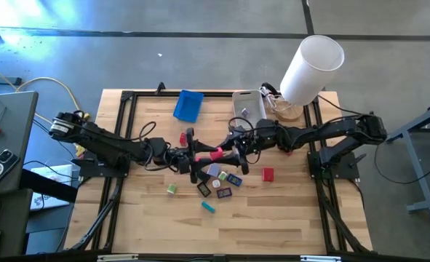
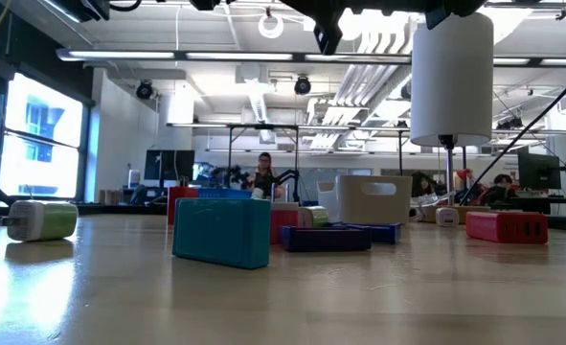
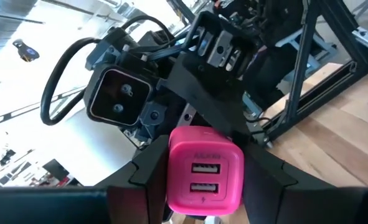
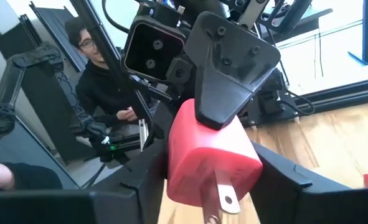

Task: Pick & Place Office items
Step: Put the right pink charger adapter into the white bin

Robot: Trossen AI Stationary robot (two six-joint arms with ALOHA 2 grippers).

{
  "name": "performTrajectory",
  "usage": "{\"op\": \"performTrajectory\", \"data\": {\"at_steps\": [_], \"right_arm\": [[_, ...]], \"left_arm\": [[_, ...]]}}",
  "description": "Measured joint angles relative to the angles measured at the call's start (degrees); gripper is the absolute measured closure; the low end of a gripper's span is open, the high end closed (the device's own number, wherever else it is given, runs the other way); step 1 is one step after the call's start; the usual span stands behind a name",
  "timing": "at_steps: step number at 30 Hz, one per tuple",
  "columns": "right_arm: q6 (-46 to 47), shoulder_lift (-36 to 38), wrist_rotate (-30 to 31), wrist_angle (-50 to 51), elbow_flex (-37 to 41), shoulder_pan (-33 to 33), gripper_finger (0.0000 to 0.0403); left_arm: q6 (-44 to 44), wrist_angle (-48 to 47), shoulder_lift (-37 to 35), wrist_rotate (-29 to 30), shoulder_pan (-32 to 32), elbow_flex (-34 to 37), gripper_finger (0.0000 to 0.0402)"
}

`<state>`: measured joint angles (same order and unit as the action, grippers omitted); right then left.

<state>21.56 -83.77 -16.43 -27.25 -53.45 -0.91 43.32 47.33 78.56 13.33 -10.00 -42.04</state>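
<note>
A pink USB charger block [image 1: 214, 153] hangs above the table's middle between both grippers. My left gripper [image 1: 198, 155] reaches it from the left and my right gripper [image 1: 231, 151] from the right. Only the left is shut on it. In the left wrist view the charger [image 3: 205, 169] shows its two USB ports. In the right wrist view the charger [image 4: 208, 158] shows its metal prong. Below them, several small office items [image 1: 222, 182] lie flat on the wood. Among them are a green piece [image 1: 172, 189], a teal block [image 1: 209, 207] and a red block [image 1: 268, 174]. My left gripper pinches the charger's port end [image 3: 171, 180] between its two fingers [image 3: 143, 183], level from the table's left. The charger is lifted clear of the table. My right gripper, part open, has the charger's prong end [image 4: 171, 168] between its two fingers [image 4: 283, 180], level from the table's right. The left arm's finger [image 4: 233, 68] lies on the block's upper face, crosswise to the right gripper's fingers.
A blue tray [image 1: 188, 105] and a translucent white bin [image 1: 249, 104] stand at the far edge. A tall white cylinder [image 1: 311, 69] rises at the far right corner. A small red piece [image 1: 183, 138] lies near the left gripper. The near edge of the table [image 1: 222, 233] is bare wood.
</note>
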Motion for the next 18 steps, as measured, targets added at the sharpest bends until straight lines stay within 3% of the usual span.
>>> {"op": "performTrajectory", "data": {"at_steps": [4,15,18], "right_arm": [[0.3,0.0,0.0,0.0,0.0,0.0,0.0235],[-0.8,0.1,1.3,-2.3,0.0,1.1,0.0196],[-0.8,0.2,0.4,-2.9,-0.2,1.3,0.0201]], "left_arm": [[0.3,-1.5,0.0,0.0,0.0,0.0,0.0256],[-0.9,-5.7,0.2,0.8,0.2,0.1,0.0256],[0.9,-5.4,0.3,3.8,0.2,0.2,0.0256]]}}
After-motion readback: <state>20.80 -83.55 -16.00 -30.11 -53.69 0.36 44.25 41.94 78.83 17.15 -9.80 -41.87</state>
